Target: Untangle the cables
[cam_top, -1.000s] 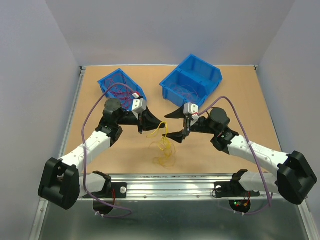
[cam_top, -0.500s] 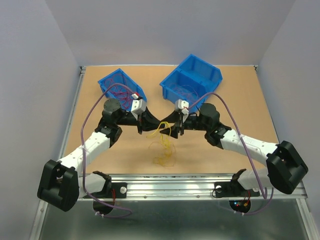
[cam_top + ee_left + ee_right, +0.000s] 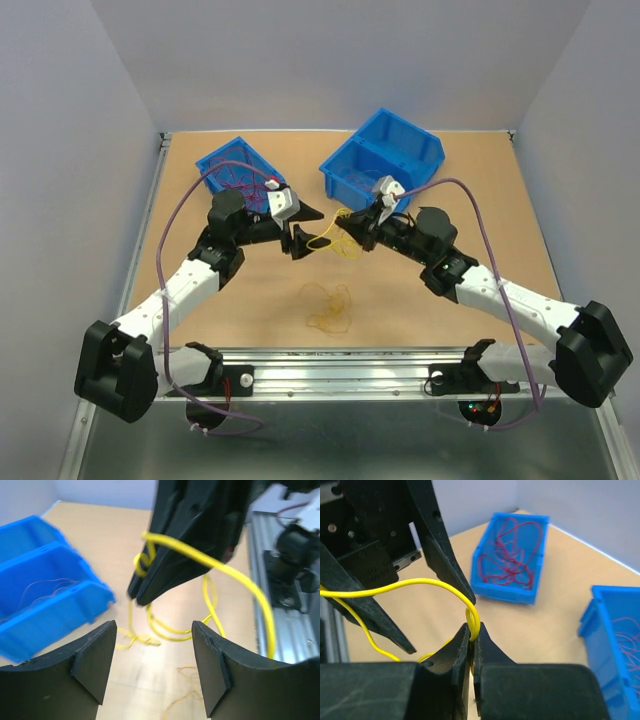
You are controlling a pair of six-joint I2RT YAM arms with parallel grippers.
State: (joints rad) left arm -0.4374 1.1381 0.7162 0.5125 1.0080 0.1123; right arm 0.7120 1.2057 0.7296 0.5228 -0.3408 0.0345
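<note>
left bin (image 3: 205,163): far left; red wires (image 3: 245,180) inside.
left pincer (image 3: 303,228): jaws now spread, empty; clamped earlier.
yellow cable (image 3: 330,240): raised between pincers; lower loops blurred.
tangle (image 3: 328,305): near-centre tabletop (image 3: 480,220); strands indistinct.
right pincer (image 3: 345,221): newly closed on yellow cable.
right bin (image 3: 420,170): far right; faint wires (image 3: 45,587) inside.
</note>
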